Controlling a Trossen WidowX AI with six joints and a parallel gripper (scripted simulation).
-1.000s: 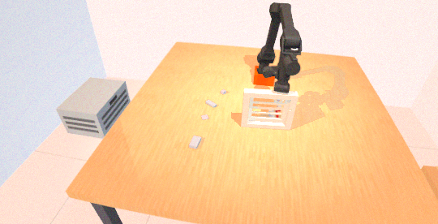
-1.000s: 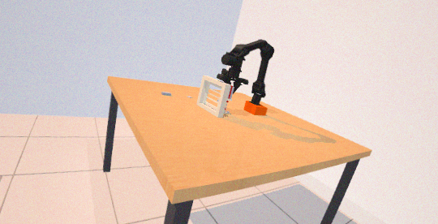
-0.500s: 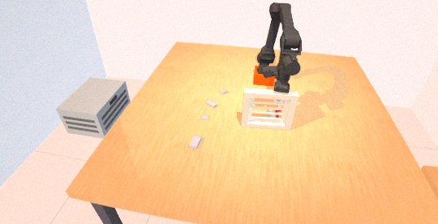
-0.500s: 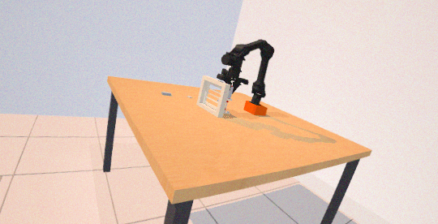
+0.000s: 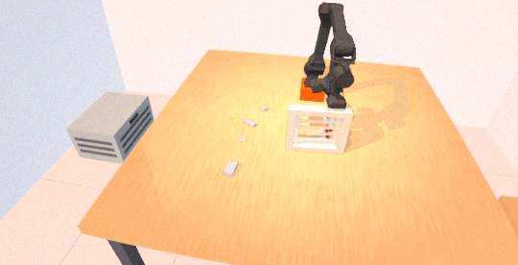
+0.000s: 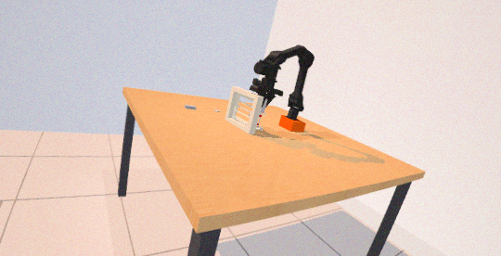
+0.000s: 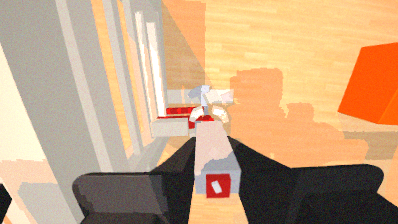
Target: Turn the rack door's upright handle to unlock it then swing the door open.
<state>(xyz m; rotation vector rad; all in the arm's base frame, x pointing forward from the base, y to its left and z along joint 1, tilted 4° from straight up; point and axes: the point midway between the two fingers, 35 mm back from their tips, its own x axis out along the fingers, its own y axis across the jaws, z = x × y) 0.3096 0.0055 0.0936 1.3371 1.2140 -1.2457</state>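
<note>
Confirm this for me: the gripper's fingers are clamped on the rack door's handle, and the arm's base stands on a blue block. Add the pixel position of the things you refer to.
The block (image 6: pixel 292 123) (image 7: pixel 375 82) is orange, not blue, as the exterior view shows. The gripper's fingers are indeed clamped on the handle (image 7: pixel 214 147).

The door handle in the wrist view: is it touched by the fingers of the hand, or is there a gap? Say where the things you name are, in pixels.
Touching. In the wrist view, the hand's dark fingers press the pale handle (image 7: pixel 214 145) from both sides, without visible gap.

Slatted door frame (image 5: pixel 295 128) (image 6: pixel 229 105) (image 7: pixel 80 100) blocking one side, orange block (image 5: pixel 309 93) (image 6: pixel 292 123) (image 7: pixel 372 82) apart opposite, seemingly passable room between
</note>
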